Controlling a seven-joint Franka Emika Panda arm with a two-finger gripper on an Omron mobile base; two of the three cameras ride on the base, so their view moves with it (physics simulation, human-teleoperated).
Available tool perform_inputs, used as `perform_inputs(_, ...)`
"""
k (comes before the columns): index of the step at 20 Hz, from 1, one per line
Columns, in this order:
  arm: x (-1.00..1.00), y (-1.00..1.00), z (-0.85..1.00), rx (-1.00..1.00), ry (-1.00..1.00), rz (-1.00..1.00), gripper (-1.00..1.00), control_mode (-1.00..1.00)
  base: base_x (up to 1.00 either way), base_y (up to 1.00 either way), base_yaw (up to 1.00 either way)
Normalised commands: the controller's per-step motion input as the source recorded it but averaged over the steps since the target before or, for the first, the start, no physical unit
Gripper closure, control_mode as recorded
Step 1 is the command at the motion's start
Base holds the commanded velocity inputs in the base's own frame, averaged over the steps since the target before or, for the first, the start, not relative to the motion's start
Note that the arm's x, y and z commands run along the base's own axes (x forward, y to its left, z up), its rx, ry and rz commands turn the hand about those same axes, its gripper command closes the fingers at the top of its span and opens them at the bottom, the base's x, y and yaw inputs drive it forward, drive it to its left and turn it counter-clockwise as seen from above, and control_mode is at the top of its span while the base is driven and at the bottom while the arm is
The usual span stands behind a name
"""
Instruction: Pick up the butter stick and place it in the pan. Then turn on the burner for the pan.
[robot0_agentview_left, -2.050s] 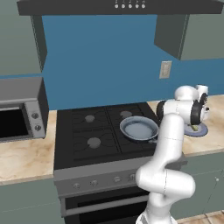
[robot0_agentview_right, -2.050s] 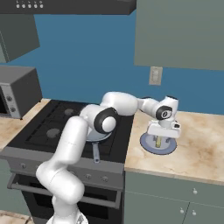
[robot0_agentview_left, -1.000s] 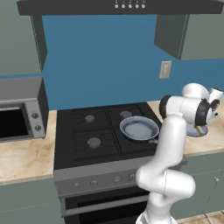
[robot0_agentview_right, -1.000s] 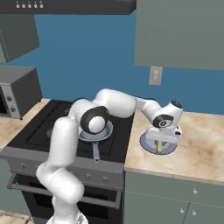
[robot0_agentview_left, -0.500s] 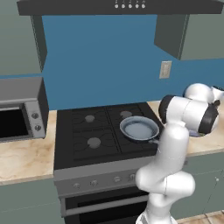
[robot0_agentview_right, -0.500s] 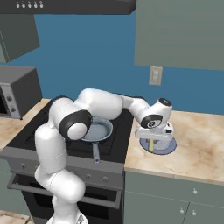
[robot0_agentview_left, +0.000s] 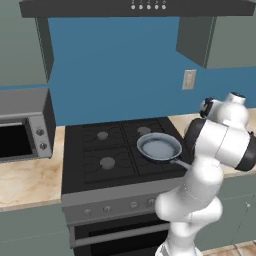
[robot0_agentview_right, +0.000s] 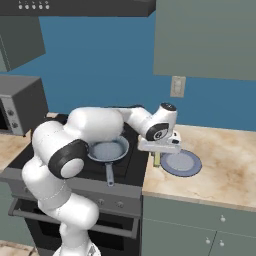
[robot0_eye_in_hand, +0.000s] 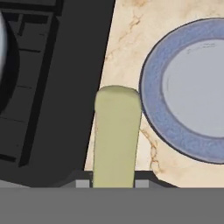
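The butter stick (robot0_eye_in_hand: 116, 135) is clamped between the closed jaws of the gripper (robot0_agentview_right: 157, 159), held roughly level off the counter w/ its free end pointing out sideways; in the hand view it sits over the seam where the black stovetop (robot0_eye_in_hand: 48, 83) meets the marble counter (robot0_eye_in_hand: 127, 39), just beside the blue-grey plate (robot0_eye_in_hand: 154, 109), clear of its rim. In the right base view the stick shows as a small pale bar under the hand, between plate (robot0_agentview_right: 181, 163) and pan (robot0_agentview_right: 107, 151). So, judging by this: pickup looks done, stick airborne, not yet in the pan, which lies empty on the front right burner w/ handle pointing toward the robot. Left to do: carry over, drop it in, then turn the knob for that burner; knobs (robot0_agentview_left: 120, 206) run along the stove's front panel. Surface is beige veined stone either side of a four-burner black range; microwave (robot0_agentview_left: 22, 125) on the left, blue backsplash w/ a wall outlet (robot0_agentview_left: 188, 79), grey-green cabinets & a hood above
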Motion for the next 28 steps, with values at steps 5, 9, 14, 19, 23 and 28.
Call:
perform_inputs(5,-0.07,0.75,0.11,0.00,0.00,-0.01,1.00,-1.00,0.00,0.00,0.00)
perform_inputs(9,0.00,0.61,0.27,0.00,0.00,-0.01,1.00,-1.00,0.00,0.00,0.00)
perform_inputs(14,0.00,0.62,0.31,0.00,0.00,0.00,1.00,-1.00,0.00,0.00,0.00)
perform_inputs(19,0.00,0.57,0.18,0.00,0.00,0.00,1.00,-1.00,0.00,0.00,0.00)
perform_inputs(23,0.00,0.62,0.12,0.00,0.00,0.00,1.00,-1.00,0.00,0.00,0.00)
perform_inputs(28,0.01,0.62,0.01,-0.02,0.02,0.00,1.00,-1.00,0.00,0.00,0.00)
